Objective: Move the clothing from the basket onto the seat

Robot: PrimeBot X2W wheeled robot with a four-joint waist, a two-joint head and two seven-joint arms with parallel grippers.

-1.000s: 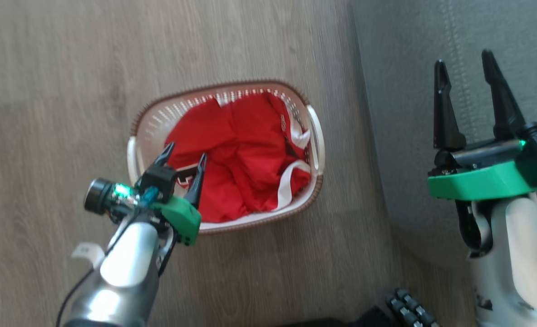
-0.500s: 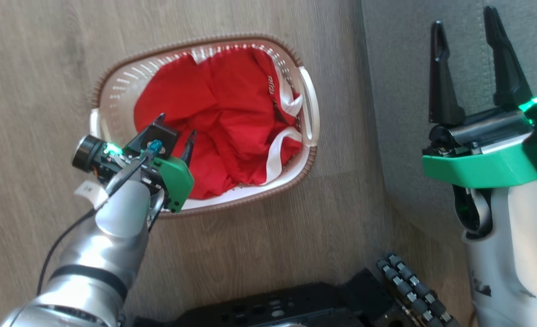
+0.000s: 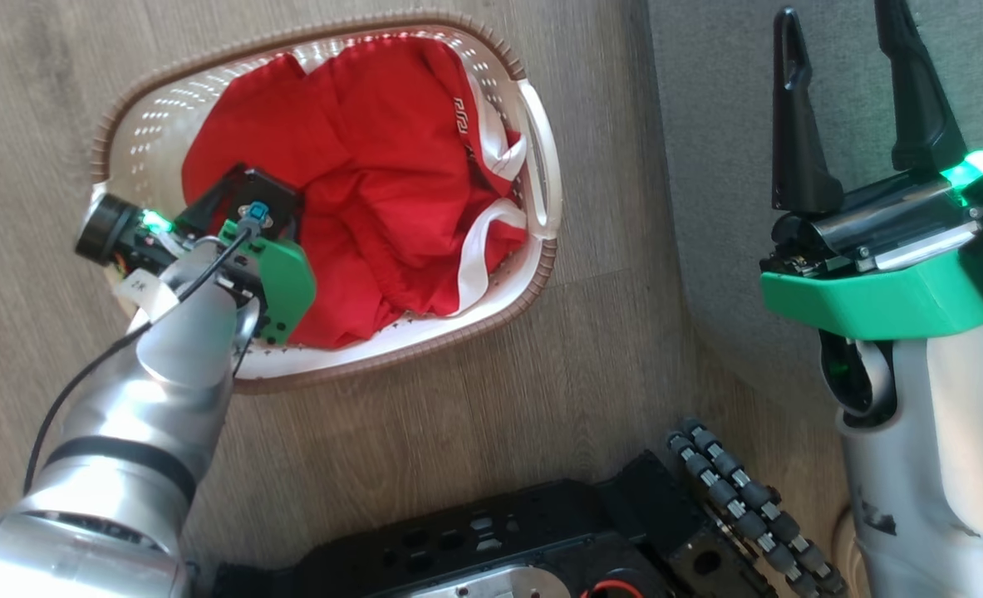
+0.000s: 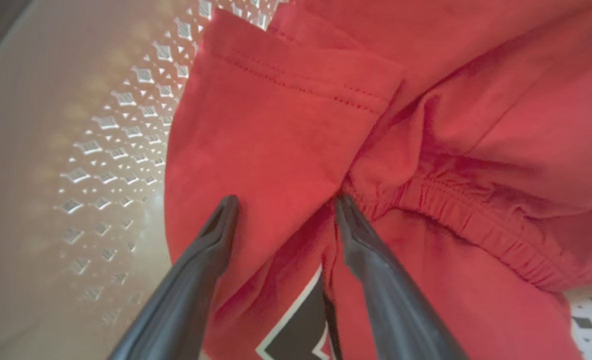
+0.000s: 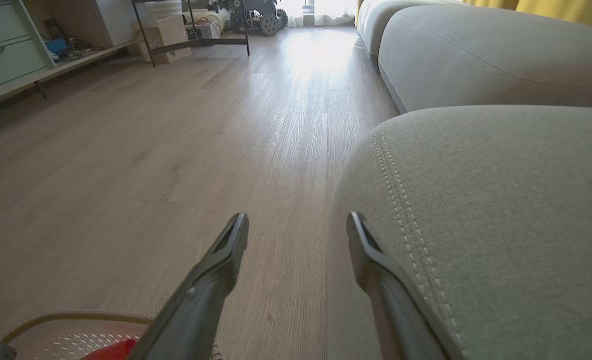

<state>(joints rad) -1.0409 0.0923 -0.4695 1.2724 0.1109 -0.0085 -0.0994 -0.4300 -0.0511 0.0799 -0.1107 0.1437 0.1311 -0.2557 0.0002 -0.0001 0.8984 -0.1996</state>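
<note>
left claw (image 4: 283, 202) spread, empty, at clothing (image 3: 375, 149) in basket (image 3: 543, 158), right claw (image 5: 298, 218) spread, empty, over seat (image 5: 476, 200) edge, wood floor (image 5: 175, 125)

There was one basket (image 3: 543, 270), with two white handles (image 3: 538, 158) in sight. The red clothing (image 3: 375, 166) in it lay bunched, so its pieces could not be counted surely. There were two grippers, the left gripper (image 4: 283, 205) and the right gripper (image 5: 297, 217), each with two dark fingers. At least two grey sofa cushions showed: the seat (image 5: 501, 210) and a farther cushion (image 5: 476, 55). Two drawers (image 5: 3, 57) stood far off.
</note>
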